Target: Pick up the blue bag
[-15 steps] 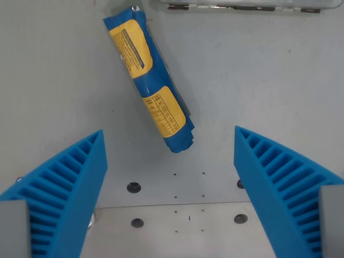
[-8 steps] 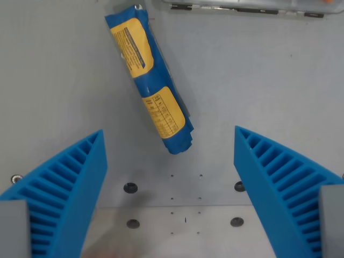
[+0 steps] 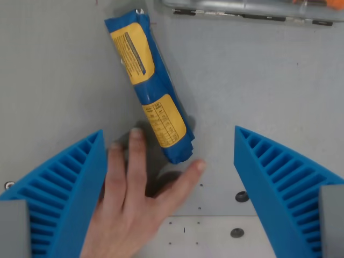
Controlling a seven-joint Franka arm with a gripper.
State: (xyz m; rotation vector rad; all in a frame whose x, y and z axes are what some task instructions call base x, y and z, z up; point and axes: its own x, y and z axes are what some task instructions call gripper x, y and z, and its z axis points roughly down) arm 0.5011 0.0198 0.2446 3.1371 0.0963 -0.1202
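Observation:
The blue bag (image 3: 152, 86) is a long blue packet with yellow labels. It lies flat on the grey table (image 3: 258, 80), slanting from the upper left down toward the middle of the wrist view. My gripper (image 3: 169, 188) is open, its two blue ribbed fingers (image 3: 64, 188) wide apart at the bottom corners, above the table and on either side of the bag's lower end. It holds nothing.
A human hand (image 3: 137, 199) reaches in from the bottom of the view between my fingers, its fingertips touching or very near the bag's lower end. A clear plastic container edge (image 3: 252, 8) runs along the top right. Small bolt holes (image 3: 242, 196) dot the table.
A human hand has come in from the bottom and now reaches the bag's lower end. The view has shifted slightly; the bag sits a bit lower in the picture.

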